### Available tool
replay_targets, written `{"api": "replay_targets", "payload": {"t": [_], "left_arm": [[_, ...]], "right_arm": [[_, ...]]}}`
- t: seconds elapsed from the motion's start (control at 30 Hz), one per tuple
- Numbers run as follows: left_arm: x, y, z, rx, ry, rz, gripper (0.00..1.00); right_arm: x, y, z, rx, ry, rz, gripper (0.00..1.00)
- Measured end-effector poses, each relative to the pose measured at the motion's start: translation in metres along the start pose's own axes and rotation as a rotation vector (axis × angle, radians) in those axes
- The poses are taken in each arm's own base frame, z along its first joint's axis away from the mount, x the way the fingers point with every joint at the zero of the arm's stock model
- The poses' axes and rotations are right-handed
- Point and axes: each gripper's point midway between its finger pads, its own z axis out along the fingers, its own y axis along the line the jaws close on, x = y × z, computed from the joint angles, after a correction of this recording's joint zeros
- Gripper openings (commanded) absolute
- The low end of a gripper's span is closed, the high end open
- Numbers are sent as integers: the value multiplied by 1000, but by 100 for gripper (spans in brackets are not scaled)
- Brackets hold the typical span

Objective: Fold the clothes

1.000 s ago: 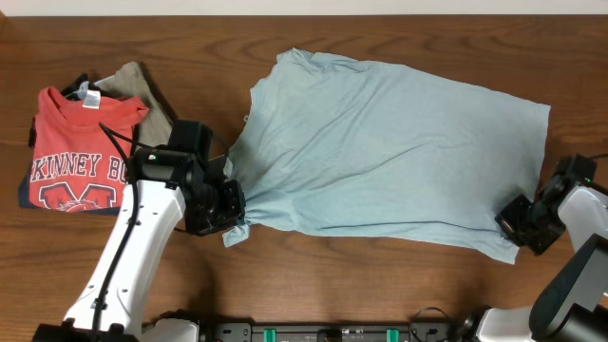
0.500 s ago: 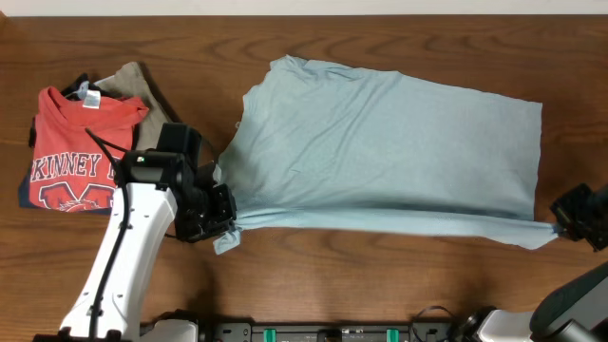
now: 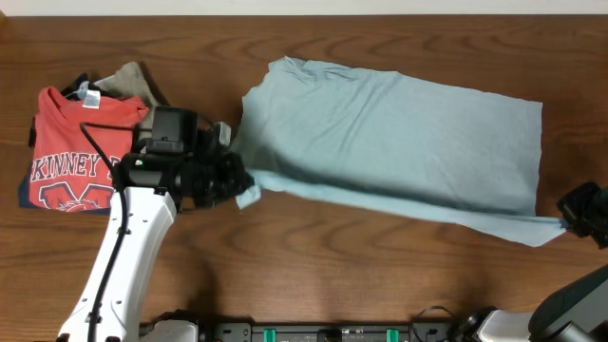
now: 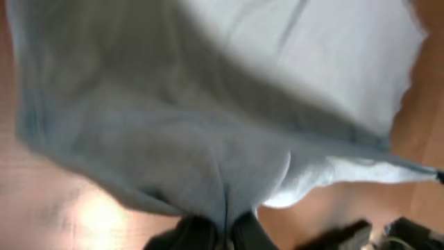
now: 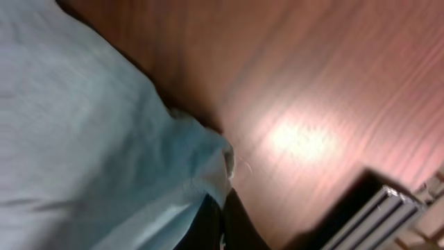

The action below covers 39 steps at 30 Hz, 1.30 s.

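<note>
The clothes, one plain pale blue-grey garment, lie spread across the middle and right of the wooden table. My left gripper is shut on the garment's near-left corner, and the cloth bunches between its black fingers in the left wrist view. My right gripper is shut on the near-right corner at the table's right edge. The fabric runs into its closed dark fingers in the right wrist view. The near edge is stretched between the two grippers, lifted off the table.
A red T-shirt with white lettering lies folded at the left on an olive-tan garment, just behind my left arm. Bare wood shows along the front, with black hardware at the front edge.
My left gripper has risen and moved back and to the right with its corner. The right gripper pulled its corner out to the right. The near edge went from slack to taut.
</note>
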Motion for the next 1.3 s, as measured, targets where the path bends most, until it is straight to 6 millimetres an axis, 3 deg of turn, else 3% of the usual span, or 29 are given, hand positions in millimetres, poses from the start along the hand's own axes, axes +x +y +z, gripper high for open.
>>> {"api": "replay_targets", "payload": {"t": [0.27,0.57,0.63,0.7,0.77,0.8,0.97,1.27,1.3], "left_arm": [[-49,-18,6,78,-161,82,7],[-94,-13,53,113,-221,133,9],[-103,-15,63,126,-240,155,26],[-108,-15,74,134,-247,173,55],[-109,-13,84,135,-238,170,66],[-108,-10,88,130,-227,163,66],[-93,10,100,85,-149,96,67],[-55,66,101,-185,-24,-28,68],[-54,72,99,-219,-23,-34,72]], "right_arm": [[-23,32,-4,-96,-109,-41,1],[-42,59,-11,-162,-214,-79,1],[-48,66,-13,-180,-246,-87,1],[-53,74,-16,-200,-276,-89,21],[-59,79,-19,-216,-304,-88,44],[-61,81,-19,-221,-312,-87,47],[-54,79,-4,-193,-254,-93,47],[-21,57,55,-28,-10,-103,48],[-19,56,61,-15,6,-104,49]]}}
